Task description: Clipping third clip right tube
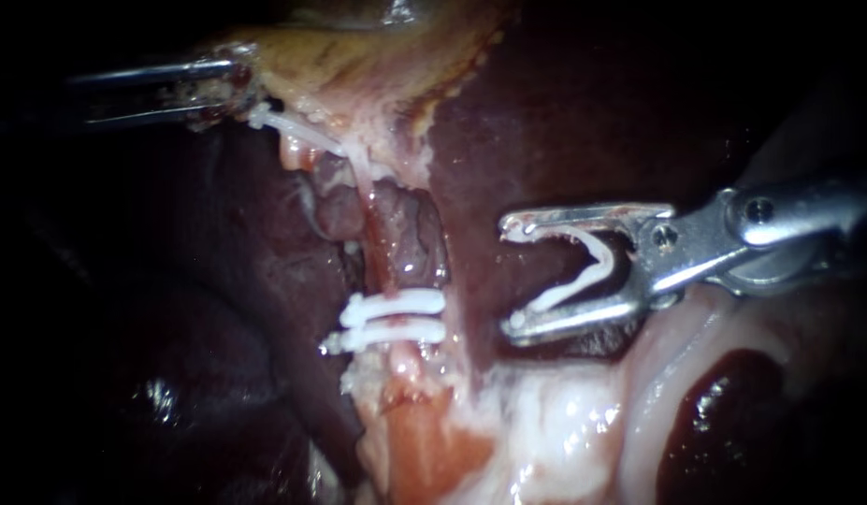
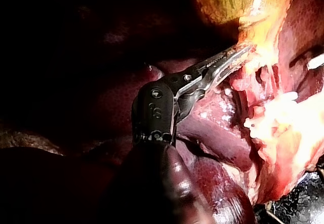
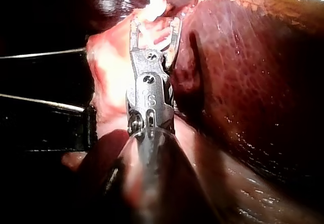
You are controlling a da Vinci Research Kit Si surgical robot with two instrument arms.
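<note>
The left instrument clamps its jaws on the edge of the gallbladder and holds it up and away. This appears meant to keep the tube below it stretched and exposed. Two white clips already sit across that tube, one just beside the other, near its lower end. The right instrument hovers over the dark liver, beside the tube but apart from it. Its jaws are spread wide and cradle an open clip, with one leg seated along each jaw. The mouth faces the tube at about the height of the fastened pair, apparently lined up to slide across. The bare stretch above the pair looks the likely site.
</note>
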